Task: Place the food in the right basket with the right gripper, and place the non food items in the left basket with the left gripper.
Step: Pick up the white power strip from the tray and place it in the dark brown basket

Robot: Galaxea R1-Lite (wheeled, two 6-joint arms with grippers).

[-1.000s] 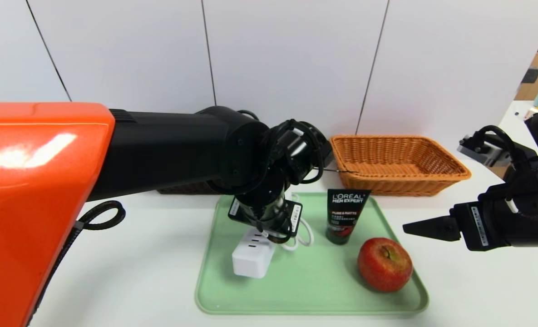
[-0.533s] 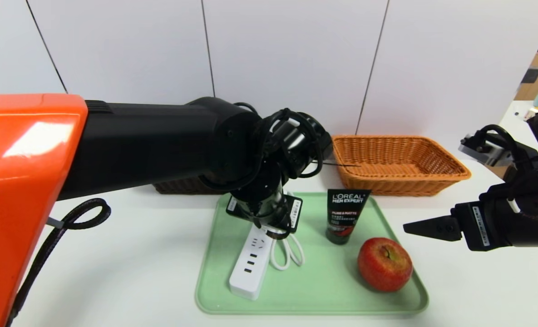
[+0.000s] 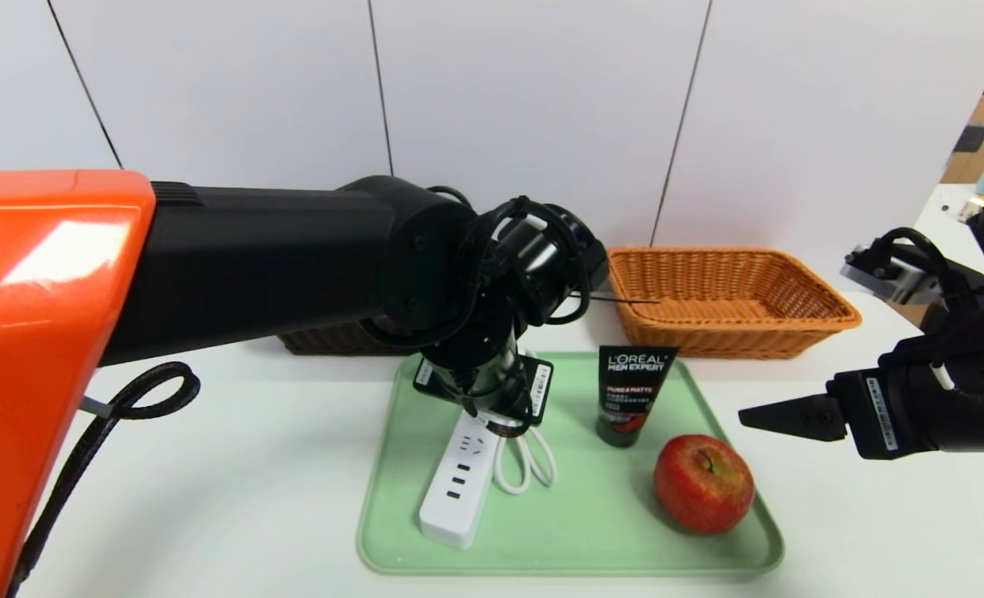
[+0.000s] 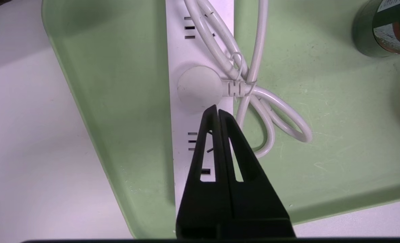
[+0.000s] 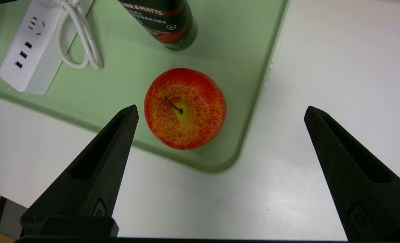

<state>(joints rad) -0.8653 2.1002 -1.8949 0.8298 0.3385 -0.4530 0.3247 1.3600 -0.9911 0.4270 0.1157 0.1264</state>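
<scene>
**Ana:** Power strip lies flat on the green tray, left side, white cord looped beside it. Left gripper hangs right above it, fingers pressed together on nothing, tips just over the round plug.

**Ben:** And the food?

**Ana:** Red apple sits at the tray's near right corner. Black tube stands upright between strip and apple.

**Ben:** Right gripper?

**Ana:** Right gripper hovers off the tray's right edge over the white table, fingers spread wide, apple near its left finger in the wrist view, not touched.

**Ben:** Baskets?

**Ana:** Orange basket behind the tray on the right; dark basket mostly hidden behind the left arm.
</scene>
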